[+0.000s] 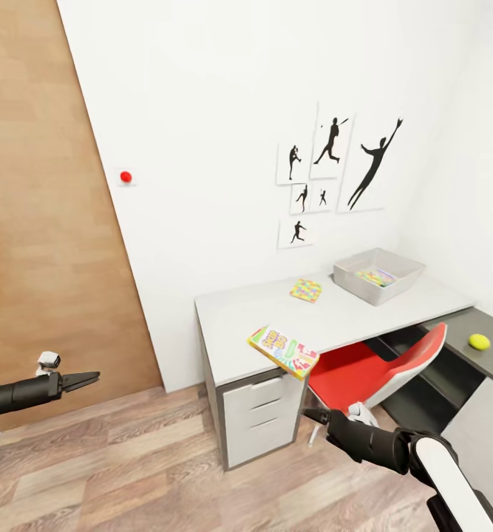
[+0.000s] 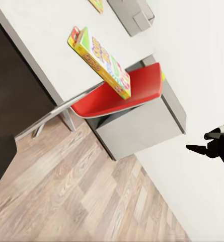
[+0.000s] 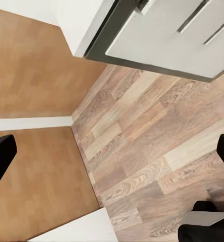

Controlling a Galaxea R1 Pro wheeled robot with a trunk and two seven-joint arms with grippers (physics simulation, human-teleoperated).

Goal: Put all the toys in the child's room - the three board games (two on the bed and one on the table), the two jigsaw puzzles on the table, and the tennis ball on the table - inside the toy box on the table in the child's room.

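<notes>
On the table (image 1: 349, 314), toy box (image 1: 378, 275) holding one jigsaw puzzle (image 1: 375, 277) (another (image 1: 305, 290) beside)

I see a plain white wall (image 1: 216, 111) with a tall brown wooden door (image 1: 39, 207) beside it and a small red round button (image 1: 126, 176) near the door. Black pictures of sports players (image 1: 335, 174) hang on the wall. The floor is brown wood planks (image 1: 128, 465). A red chair with a curved seat (image 1: 372, 369) is tucked under the desk.
</notes>
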